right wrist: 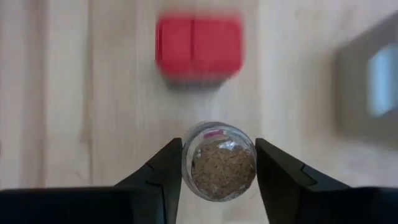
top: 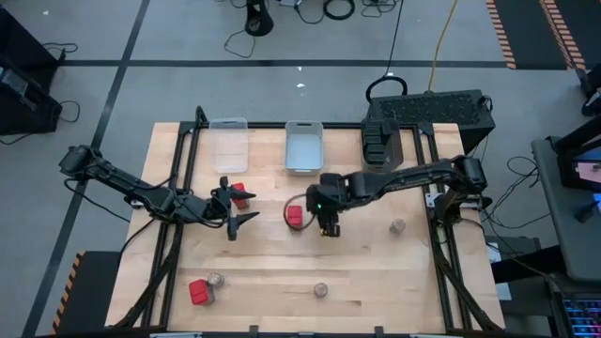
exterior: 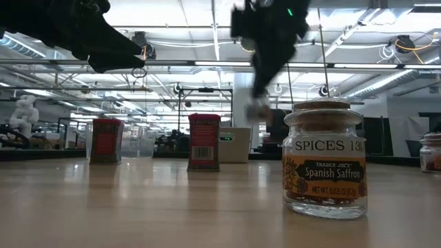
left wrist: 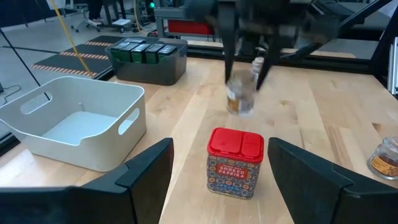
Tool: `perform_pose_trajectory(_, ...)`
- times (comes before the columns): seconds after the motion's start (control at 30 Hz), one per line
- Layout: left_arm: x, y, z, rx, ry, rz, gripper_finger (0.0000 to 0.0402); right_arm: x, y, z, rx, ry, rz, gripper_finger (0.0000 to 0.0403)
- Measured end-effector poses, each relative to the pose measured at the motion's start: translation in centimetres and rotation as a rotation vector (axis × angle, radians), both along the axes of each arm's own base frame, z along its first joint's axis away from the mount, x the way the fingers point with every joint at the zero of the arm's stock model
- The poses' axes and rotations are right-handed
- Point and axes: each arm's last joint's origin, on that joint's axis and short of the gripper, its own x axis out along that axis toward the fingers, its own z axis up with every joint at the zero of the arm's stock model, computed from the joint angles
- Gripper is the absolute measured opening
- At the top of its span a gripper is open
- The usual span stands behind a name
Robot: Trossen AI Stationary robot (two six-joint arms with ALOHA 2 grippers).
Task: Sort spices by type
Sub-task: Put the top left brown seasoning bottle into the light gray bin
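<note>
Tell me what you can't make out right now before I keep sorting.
- Label on the jar in the right gripper: blurred in low and left wrist views, end-on in right wrist view.
- Dark tins in the dark bin: too small to count in high view.
- Red tin past the jar: blurred in right wrist view.
Left gripper waits open, mid-table.
</note>
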Motion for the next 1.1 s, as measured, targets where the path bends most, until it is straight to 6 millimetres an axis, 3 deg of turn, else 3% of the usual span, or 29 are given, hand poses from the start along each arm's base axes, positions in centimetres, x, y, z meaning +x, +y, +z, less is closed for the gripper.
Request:
perform_pose_trajectory(0.13, 0.0, 0.0, 0.0, 0.0, 0.0, 0.0, 0.0267, 1.1, -1.9, 4.1, -0.041, -0.099, 0.035, 0.0144)
perform_pose_trajectory(0.23, 0.0, 0.0, 0.0, -0.002, 0.0, 0.0, 0.0267, 1.4, -4.5, 6.6, -0.081, -0.163, 0.026, 0.0143)
perform_pose_trajectory(0.47, 0.0, 0.0, 0.0, -0.007, 0.002, -0.018, 0.0267, 0.4, -12.6, 8.4, -0.088, -0.234, -0.096, 0.0151)
perform_pose_trajectory(0.77, 0.0, -0.1, 0.0, -0.007, 0.002, -0.019, 0.0267, 0.5, -20.7, 6.0, -0.065, -0.3, -0.234, 0.0147)
perform_pose_trajectory(0.93, 0.0, 0.0, -0.1, -0.003, 0.007, -0.019, 0.0267, 0.5, -23.5, 3.3, -0.049, -0.24, -0.299, 0.0148)
perform_pose_trajectory(1.1, 0.0, 0.0, -0.1, 0.004, 0.017, -0.018, 0.0267, 0.8, -25.1, 1.0, -0.009, -0.208, -0.338, 0.0147)
